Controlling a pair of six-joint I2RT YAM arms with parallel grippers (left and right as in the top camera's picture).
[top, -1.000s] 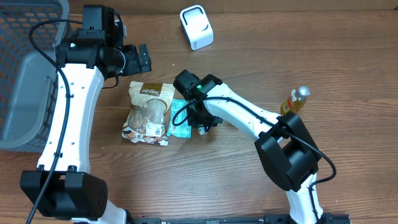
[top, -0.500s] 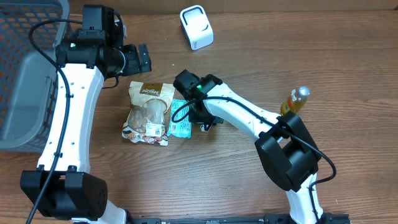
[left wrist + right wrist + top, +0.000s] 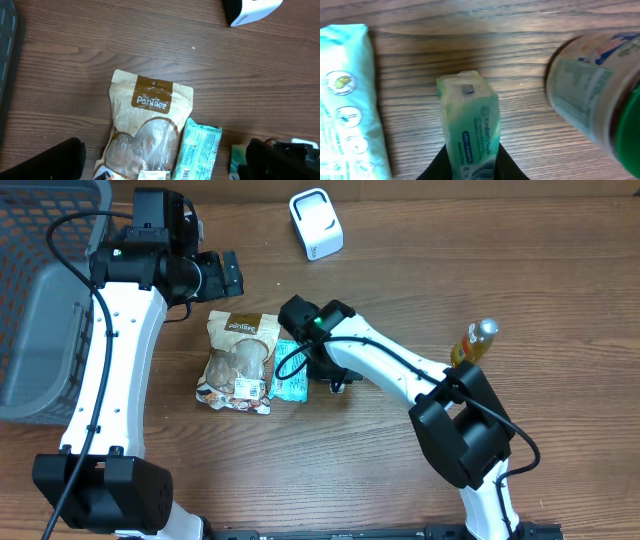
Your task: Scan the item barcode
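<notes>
Right wrist view first: the right gripper (image 3: 470, 162) is clamped on the small green pack (image 3: 469, 117), one black finger on each long side. The pack sticks straight out towards 12 o'clock over the wood grain. I cannot tell whether it sits on the table (image 3: 560, 260) or just clear of it.

At 9 o'clock of the pack lies the teal packet (image 3: 345, 100), close by but apart. At 3 o'clock a labelled container (image 3: 585, 95) looms, too blurred to name.

From overhead, that grip sits near the middle of the table, just off the 3 o'clock edge of the teal packet. The brown pouch (image 3: 240, 358) lies against the packet's far side, at its 9 o'clock.

The white scanner (image 3: 316, 224) stands well apart at 12 o'clock, near the table's far edge. A bottle (image 3: 476, 342) stands upright at 3 o'clock.

The left gripper (image 3: 222, 275) hangs spread wide with nothing in it, at 12 o'clock of the pouch. The grey basket (image 3: 40, 330) sits at 9 o'clock.
</notes>
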